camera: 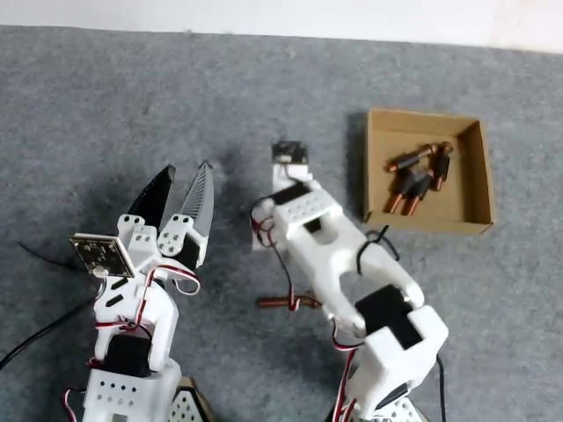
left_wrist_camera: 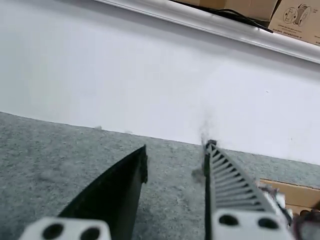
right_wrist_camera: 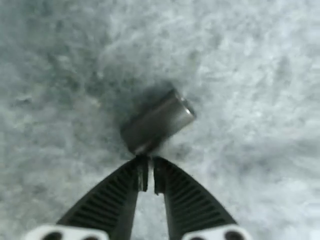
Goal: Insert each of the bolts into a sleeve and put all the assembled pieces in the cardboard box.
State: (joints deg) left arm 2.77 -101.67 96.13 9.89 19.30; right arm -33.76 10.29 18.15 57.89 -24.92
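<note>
My target, a short dark-grey metal sleeve [right_wrist_camera: 157,122], lies on its side on the grey felt-covered counter [camera: 88,105], just off the tips of my right tool [right_wrist_camera: 148,175], whose fingers are drawn almost together on nothing. My left tool [camera: 183,183] hangs spread open, well apart. A copper-coloured bolt [camera: 274,303] lies beside the right arm, partly under its wires. The brown cardboard box [camera: 427,225] holds assembled pieces [camera: 415,180]. The sleeve's long axis runs skew to the tool's fingers, its rimmed end turned away.
</note>
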